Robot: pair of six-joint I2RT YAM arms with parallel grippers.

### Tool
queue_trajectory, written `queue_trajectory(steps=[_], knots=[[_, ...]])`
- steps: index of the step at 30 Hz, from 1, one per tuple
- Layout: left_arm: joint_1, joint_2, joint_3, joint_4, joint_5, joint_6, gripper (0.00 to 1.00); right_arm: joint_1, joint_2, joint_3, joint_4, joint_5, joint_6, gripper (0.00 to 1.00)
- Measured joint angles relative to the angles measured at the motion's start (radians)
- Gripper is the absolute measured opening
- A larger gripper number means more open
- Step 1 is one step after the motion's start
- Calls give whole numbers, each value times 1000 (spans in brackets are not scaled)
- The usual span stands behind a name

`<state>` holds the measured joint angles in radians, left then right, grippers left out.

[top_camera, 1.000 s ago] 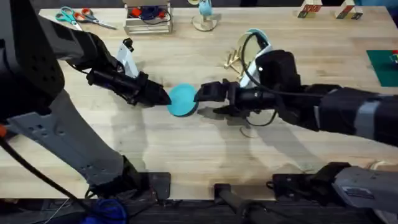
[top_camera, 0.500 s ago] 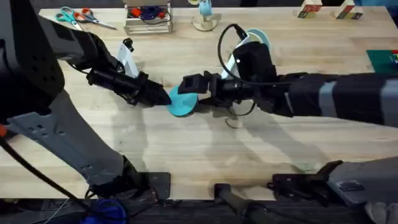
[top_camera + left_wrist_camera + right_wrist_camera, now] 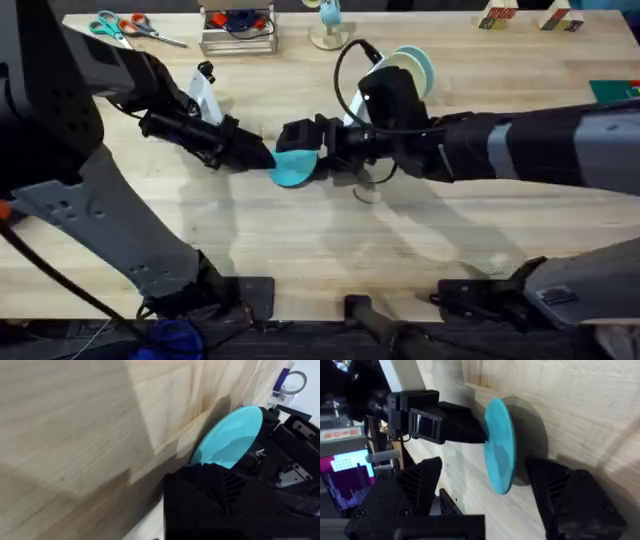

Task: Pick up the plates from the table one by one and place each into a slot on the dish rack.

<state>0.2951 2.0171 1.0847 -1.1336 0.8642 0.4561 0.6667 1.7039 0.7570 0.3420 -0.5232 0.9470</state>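
One smooth, round turquoise plate (image 3: 294, 167) was held roughly face up above the grained plank table (image 3: 300, 250). Left gripper (image 3: 262, 157) pinched its rim. Right gripper (image 3: 490, 491) spread wide, one finger on either side of the plate.

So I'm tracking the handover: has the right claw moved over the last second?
Yes. The right claw has slid left across the table, away from the dish rack, closing on the blue plate.

light: bright, even | shadows: soft on table (image 3: 300, 250) | blur: near arms, wrist foregrounds
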Motion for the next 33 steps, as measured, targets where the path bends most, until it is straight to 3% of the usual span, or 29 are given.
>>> queue_trajectory(steps=[6,9,18,25,30,33], knots=[[0,0,0,0,0,0,41,1,0,0,0,0,8,991],[0,0,0,0,0,0,41,1,0,0,-1,1,11,933],[0,0,0,0,0,0,41,1,0,0,-8,4,18,399],[0,0,0,0,0,0,41,1,0,0,-19,5,18,244],[0,0,0,0,0,0,41,1,0,0,-44,11,18,38],[0,0,0,0,0,0,41,1,2,0,-49,15,18,34]])
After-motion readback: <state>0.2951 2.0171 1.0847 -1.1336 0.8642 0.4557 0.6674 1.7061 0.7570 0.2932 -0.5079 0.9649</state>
